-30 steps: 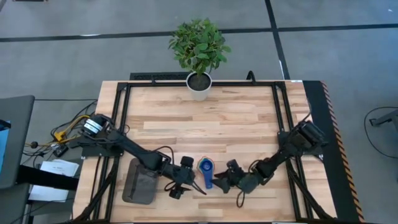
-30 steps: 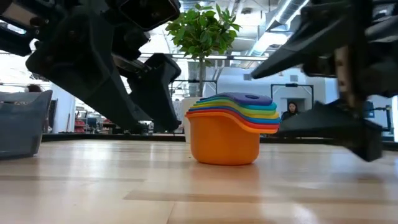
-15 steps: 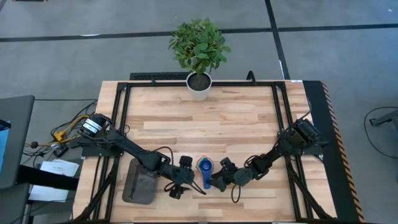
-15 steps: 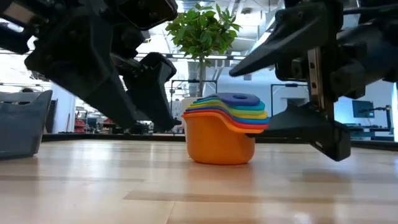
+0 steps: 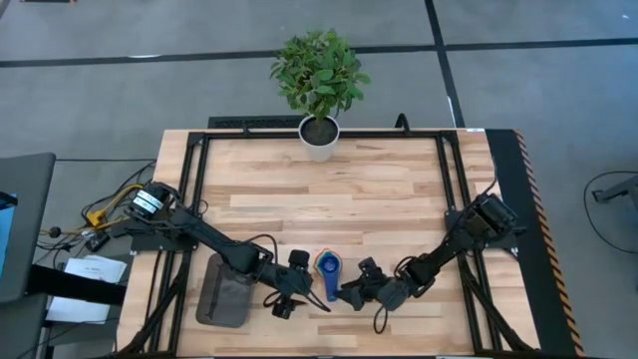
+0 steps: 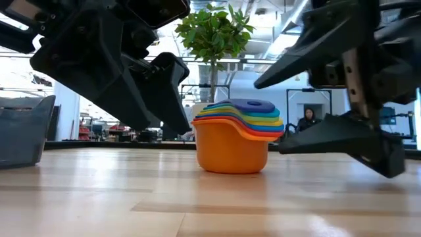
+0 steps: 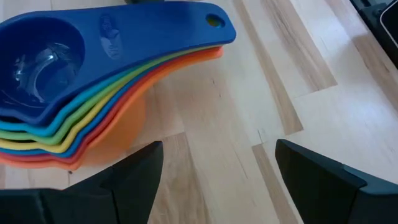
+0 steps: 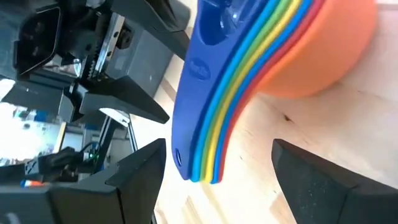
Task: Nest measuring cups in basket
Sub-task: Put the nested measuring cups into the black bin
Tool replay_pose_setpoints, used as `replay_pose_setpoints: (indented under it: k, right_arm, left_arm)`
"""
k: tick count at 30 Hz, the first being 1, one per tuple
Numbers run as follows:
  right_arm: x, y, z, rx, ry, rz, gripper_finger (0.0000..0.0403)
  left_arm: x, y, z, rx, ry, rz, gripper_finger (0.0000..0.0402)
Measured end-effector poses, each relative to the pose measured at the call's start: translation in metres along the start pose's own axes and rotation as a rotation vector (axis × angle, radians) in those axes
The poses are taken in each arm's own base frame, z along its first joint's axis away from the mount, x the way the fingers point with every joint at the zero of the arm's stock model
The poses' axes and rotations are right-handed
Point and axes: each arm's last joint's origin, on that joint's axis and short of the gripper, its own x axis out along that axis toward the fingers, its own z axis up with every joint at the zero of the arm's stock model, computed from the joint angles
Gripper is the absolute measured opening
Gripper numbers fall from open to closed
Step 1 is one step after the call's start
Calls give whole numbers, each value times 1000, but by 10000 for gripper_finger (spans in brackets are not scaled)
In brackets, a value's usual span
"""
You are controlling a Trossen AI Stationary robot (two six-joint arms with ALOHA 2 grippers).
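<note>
The measuring cups [image 5: 328,267] stand nested in one stack on the table near its front edge, orange at the bottom and dark blue on top [image 6: 231,141]. Their handles [image 8: 205,112] fan toward the near edge. My right gripper [image 8: 214,180] is open and turned on its side, with one finger above and one below the handles' free ends; I see a gap on both sides. My left gripper [image 7: 217,180] is open just to the left of the stack, clear of it. The dark grey basket [image 5: 224,291] rests on the table farther left.
A white plant pot [image 5: 319,138] with a leafy plant stands at the table's far edge. Bare wood lies between it and the stack. The basket's wall [image 6: 23,131] shows at the left of the low view. Both arms crowd the near edge around the stack.
My right gripper went in toward the stack's handles from the right and rolled a little, then drew back slightly to the right. The stack slid a little toward the table's left, and its handles turned slightly. My left gripper kept still.
</note>
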Motion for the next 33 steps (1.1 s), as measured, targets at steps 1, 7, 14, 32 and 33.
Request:
replay_pose_setpoints:
  k: [1,7,14,32,33]
  right_arm:
    - [-2,0,-2,4,-10,-2,317]
    - [-11,6,-15,17,-91,14,317]
    - [-12,7,-18,-95,-71,16,317]
    - [-12,24,-27,-161,-119,-19,317]
    - [-12,24,-26,-175,-120,-21,317]
  left_arm:
    - [0,0,0,3,0,1,300]
    - [-6,1,2,-14,2,4,300]
    - [-37,1,14,-39,-63,97,300]
    - [-58,-39,-22,-182,-232,253,300]
    - [-58,-39,-20,-183,-245,251,300]
